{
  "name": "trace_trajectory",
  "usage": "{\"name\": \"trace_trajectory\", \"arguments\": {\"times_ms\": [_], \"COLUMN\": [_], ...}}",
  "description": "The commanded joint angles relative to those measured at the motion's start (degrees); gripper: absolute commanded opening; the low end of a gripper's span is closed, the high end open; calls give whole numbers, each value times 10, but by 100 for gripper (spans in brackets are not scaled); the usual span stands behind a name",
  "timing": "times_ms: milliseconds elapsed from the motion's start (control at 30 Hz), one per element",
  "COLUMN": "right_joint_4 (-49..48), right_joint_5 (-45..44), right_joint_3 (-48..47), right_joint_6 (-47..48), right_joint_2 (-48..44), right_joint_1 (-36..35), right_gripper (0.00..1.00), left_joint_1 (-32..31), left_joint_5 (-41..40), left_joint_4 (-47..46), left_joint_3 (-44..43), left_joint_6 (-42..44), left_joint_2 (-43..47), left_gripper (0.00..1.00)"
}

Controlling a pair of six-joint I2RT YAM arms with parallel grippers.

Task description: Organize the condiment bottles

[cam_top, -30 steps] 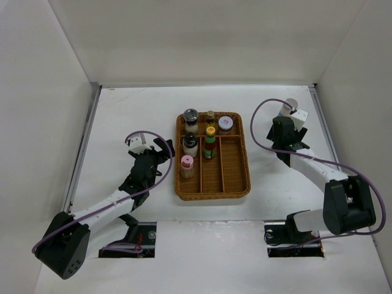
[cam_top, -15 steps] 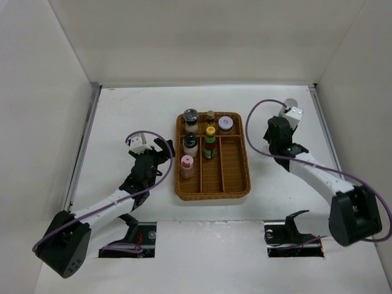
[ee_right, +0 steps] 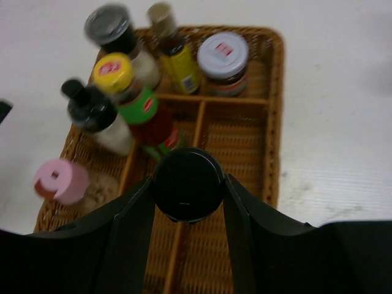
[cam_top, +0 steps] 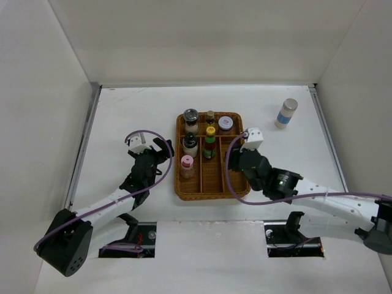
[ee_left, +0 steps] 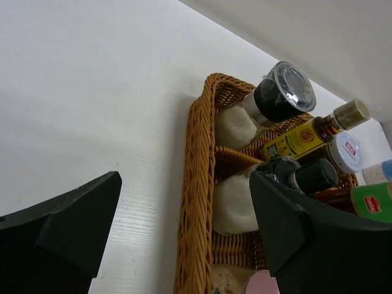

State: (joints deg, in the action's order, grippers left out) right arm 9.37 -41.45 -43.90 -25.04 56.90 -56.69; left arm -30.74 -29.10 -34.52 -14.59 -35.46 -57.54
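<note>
Eight bottles (cam_top: 285,113), one wicker tray (cam_top: 212,196)

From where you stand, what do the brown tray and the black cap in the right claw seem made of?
The tray looks like woven wicker, matte brown, strands visibly interlaced. The black cap is probably plastic, smooth with a dull sheen.

Black-capped bottle (ee_right: 187,184), brown wicker tray (ee_right: 240,144)

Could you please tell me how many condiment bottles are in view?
8. Six stand in the tray: silver-capped, tan-capped, purple-lidded jar, yellow-capped, black-capped, pink-capped. A blue-labelled one stands on the table, far right. The right gripper holds a dark-capped bottle above the tray.
</note>
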Motion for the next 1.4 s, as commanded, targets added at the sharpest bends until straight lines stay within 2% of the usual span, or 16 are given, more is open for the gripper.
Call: {"name": "trace_trajectory", "arguments": {"times_ms": [0,200,533,767,867,967,1033,1233,1367], "right_joint_4": [-10,-72,-217,-221,-220,-216,-212,-167,-159], "right_joint_5": [3,30,30,19,30,25,25,23,25], "right_joint_3": [-20,-24,18,29,30,29,29,25,47], "right_joint_6": [-14,-15,-5,-12,-13,-17,-19,-6,7], "right_joint_2": [39,99,210,235,243,245,233,134,38], "right_joint_1": [-53,-87,-95,-92,-89,-90,-89,-82,-38], "right_gripper": [32,33,32,33,40,62,70,79,82], "left_joint_1": [6,12,13,15,14,15,14,14,15], "left_joint_5": [5,6,9,9,9,8,9,9,9], "left_joint_4": [-33,-33,-32,-34,-34,-34,-34,-33,-33], "left_joint_3": [1,5,5,4,4,3,4,4,5], "left_joint_6": [-9,-9,-8,-8,-8,-8,-8,-8,-8], "left_joint_2": [6,12,7,-5,-6,-6,-6,-2,1], "left_gripper": [86,86,87,87,87,87,87,87,87]}}
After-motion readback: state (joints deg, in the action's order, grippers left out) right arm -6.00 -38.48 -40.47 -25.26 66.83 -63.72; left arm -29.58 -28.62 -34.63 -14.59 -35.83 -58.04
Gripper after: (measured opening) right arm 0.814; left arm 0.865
